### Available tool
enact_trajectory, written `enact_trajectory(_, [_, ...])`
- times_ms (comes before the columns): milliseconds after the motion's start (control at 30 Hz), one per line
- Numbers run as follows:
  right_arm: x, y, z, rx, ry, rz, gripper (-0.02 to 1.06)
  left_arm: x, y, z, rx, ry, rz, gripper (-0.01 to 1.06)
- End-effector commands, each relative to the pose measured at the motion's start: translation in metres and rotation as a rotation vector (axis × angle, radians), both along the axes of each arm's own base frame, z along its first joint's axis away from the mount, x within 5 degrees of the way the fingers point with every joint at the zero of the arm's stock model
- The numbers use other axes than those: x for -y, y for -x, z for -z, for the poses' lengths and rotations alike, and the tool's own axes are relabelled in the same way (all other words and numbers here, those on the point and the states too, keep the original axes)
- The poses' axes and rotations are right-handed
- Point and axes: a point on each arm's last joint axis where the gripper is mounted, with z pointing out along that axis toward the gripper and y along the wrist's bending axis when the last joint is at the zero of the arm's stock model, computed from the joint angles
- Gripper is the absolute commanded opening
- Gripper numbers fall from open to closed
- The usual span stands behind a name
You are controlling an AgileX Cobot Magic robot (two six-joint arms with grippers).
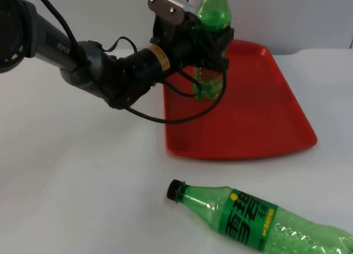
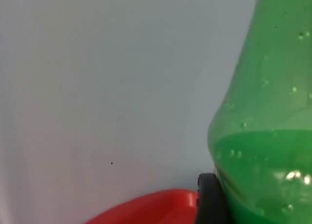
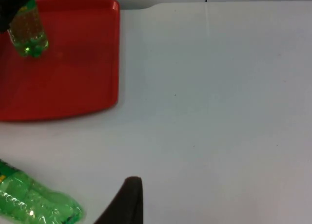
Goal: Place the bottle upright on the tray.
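The left gripper [image 1: 212, 41] was clamped around an upright green plastic bottle [image 1: 211, 14], its base at the red plastic tray [image 1: 259, 121] directly below. Releasing early (contact unclear) could topple it. The right gripper [image 3: 127, 200] waited beside a second, lying green bottle [image 1: 265, 218]; I cannot tell its fingers.

The tray [image 1: 259, 116] lies on the table [image 1: 66, 171] toward the partition wall [image 1: 298, 16], right of centre. The left gripper [image 1: 212, 41] holds the upright bottle [image 1: 212, 11] over the tray's far left part; whether its base touches the tray cannot be told. A second bottle [image 1: 259, 218] lies on its side in front of the tray, cap pointing left.
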Motion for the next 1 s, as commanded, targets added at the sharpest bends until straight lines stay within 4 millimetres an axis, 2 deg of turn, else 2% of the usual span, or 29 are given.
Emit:
enact_trajectory(0, [0.0001, 0.0001, 0.0002, 0.009, 0.006, 0.005, 1.05, 0.0031, -0.0004, -0.0053, 0.009, 0.015, -0.002, 0.0])
enact_trajectory(567, [0.0001, 0.0001, 0.0002, 0.009, 0.006, 0.005, 1.05, 0.0035, 0.0005, 0.002, -0.019, -0.056, 0.004, 0.02])
enact_trajectory(633, [0.0001, 0.0001, 0.0002, 0.009, 0.006, 0.005, 1.05, 0.0037, 0.0007, 0.0021, -0.018, -0.059, 0.007, 0.14])
enact_trajectory(667, [0.0001, 0.0001, 0.0002, 0.009, 0.006, 0.005, 1.05, 0.0037, 0.0007, 0.0021, -0.018, -0.059, 0.007, 0.14])
enact_trajectory(700, [0.0001, 0.0001, 0.0002, 0.009, 0.006, 0.005, 1.05, 0.0037, 0.0007, 0.0021, -0.018, -0.059, 0.007, 0.21])
enact_trajectory(733, [0.0001, 0.0001, 0.0002, 0.009, 0.006, 0.005, 1.05, 0.0038, 0.0009, 0.0022, -0.018, -0.059, 0.009, 0.31])
enact_trajectory(767, [0.0001, 0.0001, 0.0002, 0.009, 0.006, 0.005, 1.05, 0.0043, 0.0014, 0.0025, -0.02, -0.062, 0.017, 0.48])
enact_trajectory(800, [0.0001, 0.0001, 0.0002, 0.009, 0.006, 0.005, 1.05, 0.0043, 0.0014, 0.0025, -0.025, -0.058, 0.017, 0.56])
enact_trajectory(833, [0.0001, 0.0001, 0.0002, 0.009, 0.006, 0.005, 1.05, 0.0043, 0.0014, 0.0025, -0.025, -0.058, 0.017, 0.56])
enact_trajectory(900, [0.0001, 0.0001, 0.0002, 0.009, 0.006, 0.005, 1.05, 0.0043, 0.0014, 0.0025, -0.039, -0.044, 0.018, 0.7])
enact_trajectory(967, [0.0001, 0.0001, 0.0002, 0.009, 0.006, 0.005, 1.05, 0.0043, 0.0014, 0.0025, -0.054, -0.031, 0.019, 0.76])
